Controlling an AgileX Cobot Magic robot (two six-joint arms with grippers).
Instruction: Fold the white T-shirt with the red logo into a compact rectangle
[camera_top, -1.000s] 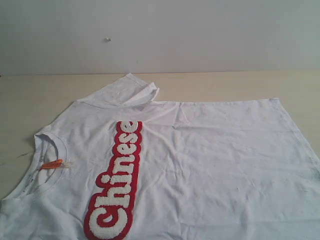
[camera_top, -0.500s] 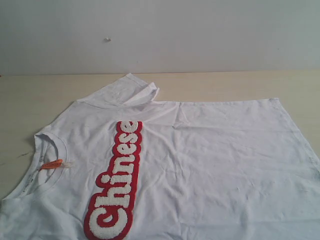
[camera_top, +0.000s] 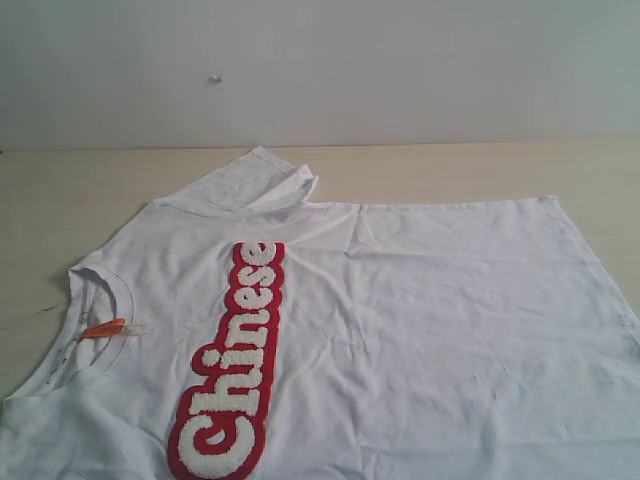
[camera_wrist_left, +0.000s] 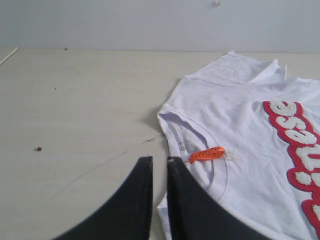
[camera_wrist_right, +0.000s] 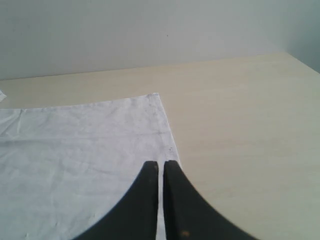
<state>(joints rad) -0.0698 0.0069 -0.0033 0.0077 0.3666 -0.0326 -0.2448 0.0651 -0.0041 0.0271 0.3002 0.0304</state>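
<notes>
The white T-shirt (camera_top: 400, 330) lies spread face up on the table, neck to the left and hem to the right. The red logo (camera_top: 232, 370) with its white letters runs along the chest. An orange tag (camera_top: 103, 328) shows inside the collar. No gripper shows in the exterior view. In the left wrist view my left gripper (camera_wrist_left: 159, 160) hovers slightly open beside the collar, close to the orange tag (camera_wrist_left: 206, 154), with nothing held. In the right wrist view my right gripper (camera_wrist_right: 160, 164) is shut above the T-shirt's (camera_wrist_right: 75, 150) hem edge, near its corner.
The far sleeve (camera_top: 262, 180) is folded up at the back of the shirt. Bare beige table (camera_top: 60, 200) lies left of the collar and behind the shirt; a grey wall (camera_top: 400, 70) closes the back. Small specks (camera_wrist_left: 38, 148) dot the table.
</notes>
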